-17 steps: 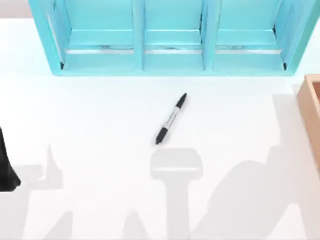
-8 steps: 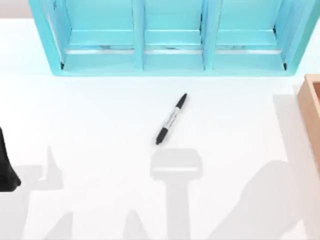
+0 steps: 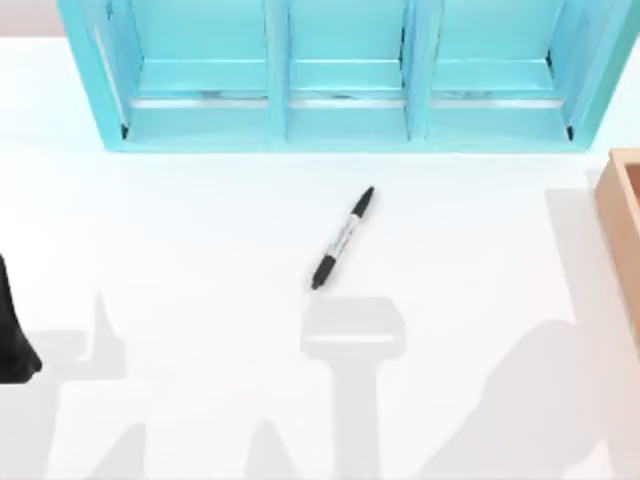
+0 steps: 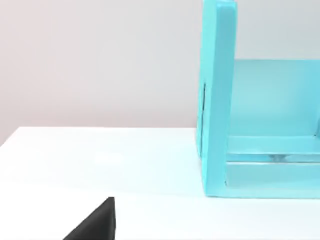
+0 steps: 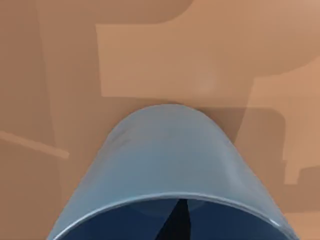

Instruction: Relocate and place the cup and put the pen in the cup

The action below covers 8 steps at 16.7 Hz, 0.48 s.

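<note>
The blue cup point(image 5: 167, 160) looms very close in the right wrist view, its open mouth towards the camera, over a brown surface point(image 5: 150, 60). My right gripper point(image 5: 176, 222) is at the cup's rim, reaching into its mouth. The black pen point(image 3: 342, 238) with its grey-white middle band lies slanted on the white table point(image 3: 200, 260), near the middle and a little in front of the shelf. My left arm point(image 3: 12, 335) stays parked at the table's left edge, and a black part of it point(image 4: 95, 224) juts into the left wrist view.
A turquoise shelf unit point(image 3: 345, 100) with three bays runs along the back of the table; its side wall point(image 4: 216, 100) stands close in the left wrist view. A brown box point(image 3: 625, 215) sits at the right edge. Arm shadows fall across the front.
The right arm's shadow on the table has slid towards the right edge. The pen and the left arm have not moved.
</note>
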Motion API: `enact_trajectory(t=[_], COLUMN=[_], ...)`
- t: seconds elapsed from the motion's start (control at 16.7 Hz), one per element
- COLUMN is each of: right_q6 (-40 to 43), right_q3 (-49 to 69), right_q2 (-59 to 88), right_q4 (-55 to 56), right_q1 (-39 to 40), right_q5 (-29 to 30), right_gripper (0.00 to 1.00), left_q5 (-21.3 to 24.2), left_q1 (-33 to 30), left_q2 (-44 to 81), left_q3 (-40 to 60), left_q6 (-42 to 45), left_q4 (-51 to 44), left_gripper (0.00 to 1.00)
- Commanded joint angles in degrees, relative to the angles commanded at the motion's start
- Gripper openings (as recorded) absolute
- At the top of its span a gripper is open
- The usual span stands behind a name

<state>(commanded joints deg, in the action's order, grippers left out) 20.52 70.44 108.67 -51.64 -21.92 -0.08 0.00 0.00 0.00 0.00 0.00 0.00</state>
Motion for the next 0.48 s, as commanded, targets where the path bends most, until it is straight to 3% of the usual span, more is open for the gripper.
enact_trajectory(t=[0.3, 0.48], right_q6=[0.0, 0.0], right_q3=[0.0, 0.0], right_q2=[0.0, 0.0], right_q4=[0.0, 0.0], right_q1=[0.0, 0.0], right_q5=[0.0, 0.0], right_gripper=[0.02, 0.0], left_q5=[0.0, 0.0], left_q1=[0.0, 0.0], left_q2=[0.0, 0.0], left_q3=[0.0, 0.0], left_q6=[0.0, 0.0], left_q4=[0.0, 0.0], left_gripper=[1.0, 1.0])
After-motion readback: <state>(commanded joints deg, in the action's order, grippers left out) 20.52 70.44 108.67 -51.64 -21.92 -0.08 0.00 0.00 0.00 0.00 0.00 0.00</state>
